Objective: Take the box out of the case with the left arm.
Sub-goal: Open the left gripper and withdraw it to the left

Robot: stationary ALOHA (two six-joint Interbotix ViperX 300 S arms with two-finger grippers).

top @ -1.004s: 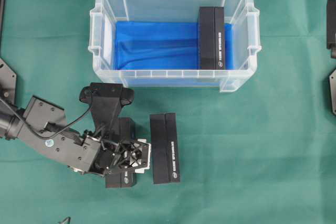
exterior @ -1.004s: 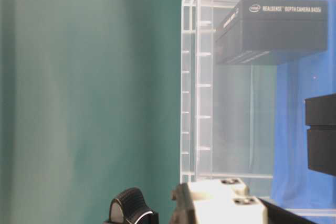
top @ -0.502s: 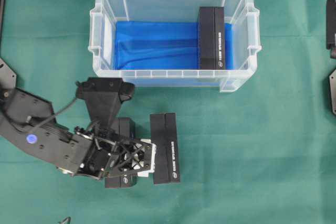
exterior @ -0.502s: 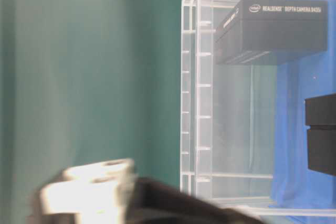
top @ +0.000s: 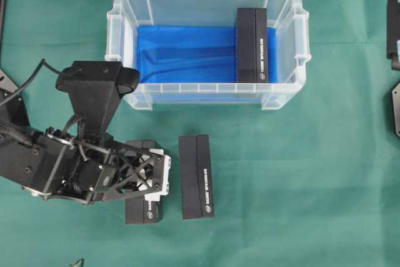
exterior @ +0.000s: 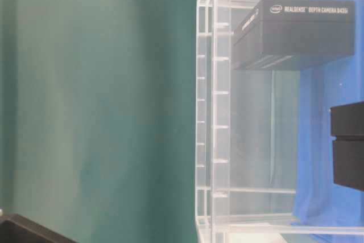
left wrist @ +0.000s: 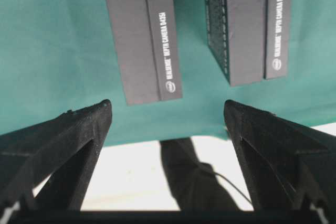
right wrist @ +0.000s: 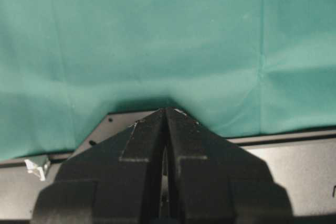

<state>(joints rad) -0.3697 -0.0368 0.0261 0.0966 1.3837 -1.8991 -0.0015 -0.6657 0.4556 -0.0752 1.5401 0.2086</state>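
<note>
The clear case [top: 115, 42] with its blue lining stands at the back of the green cloth. One black box [top: 251, 45] lies inside it at the right end, and it shows through the wall in the table-level view [exterior: 301, 32]. My left gripper [top: 153, 182] hovers over the cloth in front of the case, near its left end. The gripper [left wrist: 168, 108] is open with nothing between its fingers [left wrist: 73, 140]. The right gripper [right wrist: 167, 109] is shut and empty, parked at the cloth's edge.
Two more black boxes lie on the cloth outside the case: one [top: 196, 176] stands free, the other [top: 142, 209] sits partly under my left gripper. Both appear ahead of the jaws in the left wrist view [left wrist: 142, 35] [left wrist: 244, 24]. The right arm [top: 394, 29] rests at the far right.
The left arm has risen and drawn back to the left, away from the two boxes on the cloth. Its gripper has left the bottom of the table-level view. Jaws stayed open.
</note>
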